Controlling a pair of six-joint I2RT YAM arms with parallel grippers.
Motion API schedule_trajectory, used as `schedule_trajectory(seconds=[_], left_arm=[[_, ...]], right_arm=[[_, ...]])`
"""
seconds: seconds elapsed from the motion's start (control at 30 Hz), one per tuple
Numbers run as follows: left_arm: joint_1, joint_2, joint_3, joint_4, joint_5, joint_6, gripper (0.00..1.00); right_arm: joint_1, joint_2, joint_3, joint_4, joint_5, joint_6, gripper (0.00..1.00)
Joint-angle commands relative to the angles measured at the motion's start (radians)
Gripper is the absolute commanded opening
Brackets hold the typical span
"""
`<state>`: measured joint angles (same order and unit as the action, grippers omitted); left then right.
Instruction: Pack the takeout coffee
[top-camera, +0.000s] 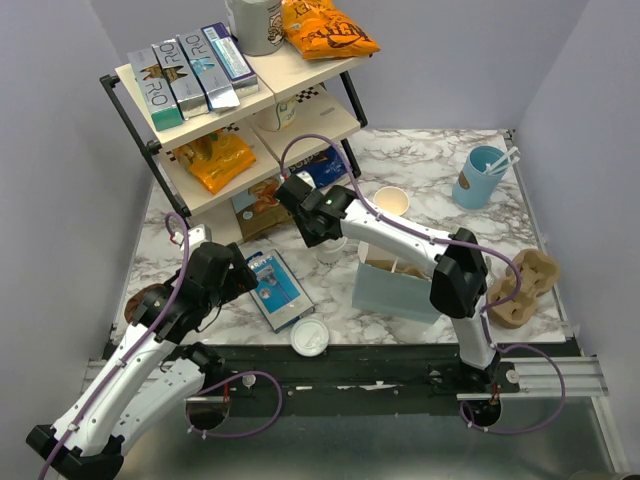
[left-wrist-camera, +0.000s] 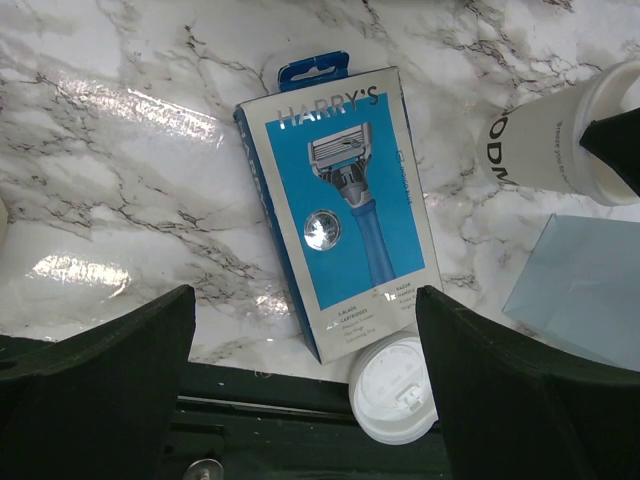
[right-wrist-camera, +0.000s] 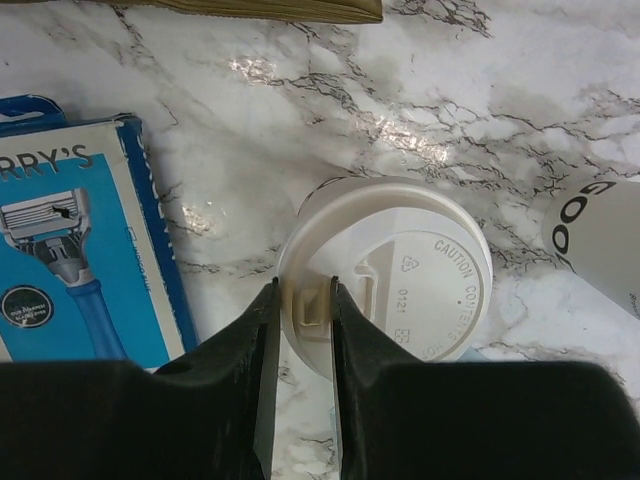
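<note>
The takeout coffee (right-wrist-camera: 405, 275) is a cream paper cup with a round white sip lid. It stands on the marble table between the razor box and the blue paper bag (top-camera: 395, 288), and also shows in the top view (top-camera: 331, 253) and the left wrist view (left-wrist-camera: 545, 140). My right gripper (right-wrist-camera: 300, 300) is shut on the lid's rim at the sip spout, reaching from above (top-camera: 318, 232). My left gripper (left-wrist-camera: 300, 400) is wide open and empty, above the near table edge beside the razor box (left-wrist-camera: 340, 200). A loose flat white lid (left-wrist-camera: 395, 392) lies below it.
A stack of lidless cream cups (top-camera: 390, 201) stands behind the bag. A two-tier shelf rack (top-camera: 230, 110) with boxes and snack bags fills the back left. A blue mug (top-camera: 483, 177) stands at the back right. A cardboard cup carrier (top-camera: 522, 285) lies at the right edge.
</note>
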<state>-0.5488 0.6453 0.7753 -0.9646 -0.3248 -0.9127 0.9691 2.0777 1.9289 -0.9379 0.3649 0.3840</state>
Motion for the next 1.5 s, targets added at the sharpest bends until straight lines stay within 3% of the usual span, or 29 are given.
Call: schedule_trajectory(seconds=[0.0,0.47,0.73,0.9,1.07,1.3,1.47], left_arm=[[0.006,0.001,-0.011,0.018,0.013,0.009,0.97],[0.006,-0.001,-0.008,0.01,0.009,0.006,0.99],[0.006,-0.021,-0.011,0.02,0.021,0.015,0.99],[0.007,-0.033,-0.013,0.033,0.044,0.031,0.99],[0.006,-0.041,-0.01,0.05,0.079,0.052,0.99],[0.006,-0.047,0.002,0.203,0.322,0.129,0.99],[0.006,0.026,0.039,0.329,0.431,0.132,0.99]], right_arm=[[-0.006,-0.07,-0.073,0.072,-0.037,0.003,0.01],[-0.02,-0.174,-0.2,0.186,-0.064,-0.059,0.01],[-0.007,-0.368,-0.307,0.375,-0.182,-0.364,0.01],[0.005,-0.481,-0.32,0.378,-0.198,-0.473,0.01],[0.022,-0.628,-0.36,0.383,-0.334,-0.68,0.01],[0.023,-0.856,-0.338,0.243,-0.532,-0.944,0.01],[0.022,-0.935,-0.262,0.087,-0.538,-1.016,0.01]])
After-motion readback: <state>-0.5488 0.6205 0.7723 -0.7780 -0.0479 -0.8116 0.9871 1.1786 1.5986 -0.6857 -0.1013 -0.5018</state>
